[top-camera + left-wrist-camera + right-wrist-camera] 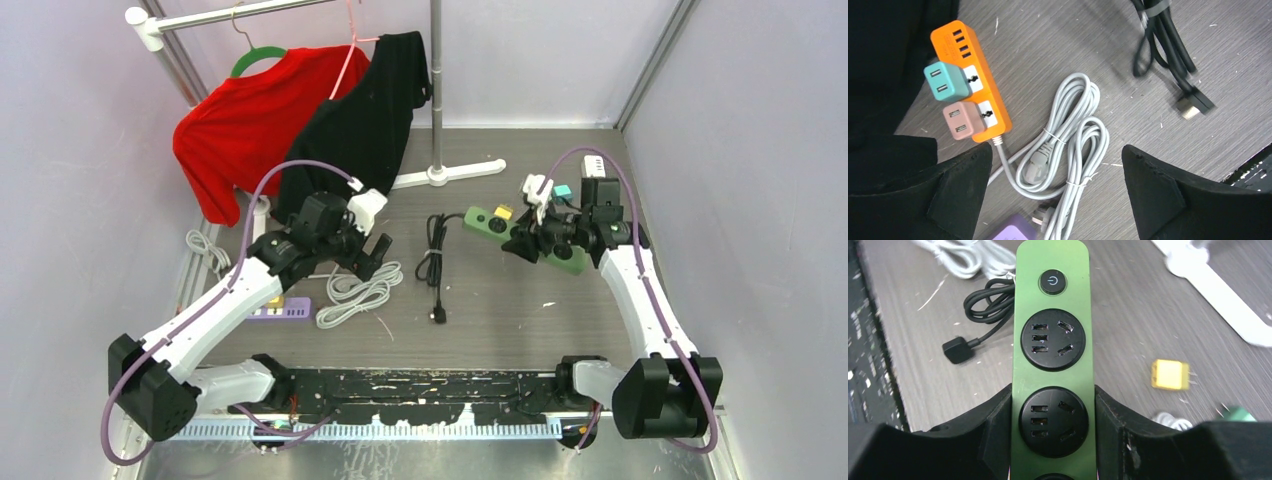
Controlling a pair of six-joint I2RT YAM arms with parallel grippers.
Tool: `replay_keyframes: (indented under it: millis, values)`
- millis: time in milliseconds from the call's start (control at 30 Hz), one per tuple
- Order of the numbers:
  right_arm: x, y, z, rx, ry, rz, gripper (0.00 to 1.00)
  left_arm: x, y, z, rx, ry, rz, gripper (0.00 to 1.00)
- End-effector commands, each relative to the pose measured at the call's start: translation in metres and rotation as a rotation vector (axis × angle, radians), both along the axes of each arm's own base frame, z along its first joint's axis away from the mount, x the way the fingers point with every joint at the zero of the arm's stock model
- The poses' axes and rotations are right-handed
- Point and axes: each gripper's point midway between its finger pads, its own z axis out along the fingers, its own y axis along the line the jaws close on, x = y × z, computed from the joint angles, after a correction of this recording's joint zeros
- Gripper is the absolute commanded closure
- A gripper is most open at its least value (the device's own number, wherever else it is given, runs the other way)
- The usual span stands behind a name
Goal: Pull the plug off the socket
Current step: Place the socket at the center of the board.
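Right, the right gripper [1053, 415] has its fingers clamped on the long green plastic power strip [1053, 300], and the small yellow plug [1170, 374] lies loose on the grey table [1138, 315] just beside it. The left gripper [1055, 155] hangs with fingers wide apart over an orange power strip [973, 52].

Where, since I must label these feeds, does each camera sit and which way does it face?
Top external: above and behind the bases, looking down on the table; both arms show, left gripper and right gripper.
Left wrist: on the left arm, looking down at the orange power strip and white cable; its open fingers show.
Right wrist: looking along the green power strip; its fingers flank it.
Shared: the black cable appears in all three views.
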Motion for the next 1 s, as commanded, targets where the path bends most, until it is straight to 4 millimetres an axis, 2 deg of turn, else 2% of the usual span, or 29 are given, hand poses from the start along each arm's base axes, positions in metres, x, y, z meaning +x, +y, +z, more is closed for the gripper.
replay_keyframes:
  millis: [0, 200, 333, 367, 500, 633, 733, 833, 900, 967]
  values:
    - [0.064, -0.025, 0.062, 0.083, -0.101, -0.282, 0.99, 0.004, 0.01, 0.025, -0.004, -0.11, 0.01, 0.0]
    - [0.124, -0.083, 0.093, 0.144, -0.13, -0.582, 0.99, 0.002, 0.015, 0.033, -0.013, -0.159, 0.01, 0.0]
    - [0.157, -0.131, 0.088, 0.149, -0.112, -0.76, 0.99, 0.001, 0.016, 0.035, -0.016, -0.167, 0.01, 0.0]
    - [0.166, -0.149, 0.083, 0.148, -0.11, -0.836, 0.99, 0.001, 0.015, 0.035, -0.018, -0.166, 0.007, 0.0]
    - [0.199, -0.192, 0.044, 0.132, -0.026, -1.012, 0.99, 0.0, 0.013, 0.036, -0.028, -0.162, -0.002, 0.0]
    - [0.222, -0.231, -0.001, 0.087, 0.041, -1.227, 0.99, 0.0, 0.012, 0.034, -0.026, -0.16, -0.004, 0.0]
    - [0.229, -0.261, -0.034, 0.042, 0.116, -1.412, 0.98, 0.0, 0.012, 0.034, -0.026, -0.159, -0.003, 0.0]
    - [0.228, -0.271, -0.066, -0.027, 0.184, -1.45, 0.98, 0.0, 0.011, 0.033, -0.026, -0.154, -0.008, 0.0]
    - [0.226, -0.272, -0.078, -0.049, 0.209, -1.449, 0.89, 0.0, 0.011, 0.032, -0.025, -0.154, -0.01, 0.0]
    - [0.225, -0.272, -0.085, -0.073, 0.229, -1.433, 0.68, 0.0, 0.012, 0.032, -0.024, -0.154, -0.009, 0.0]
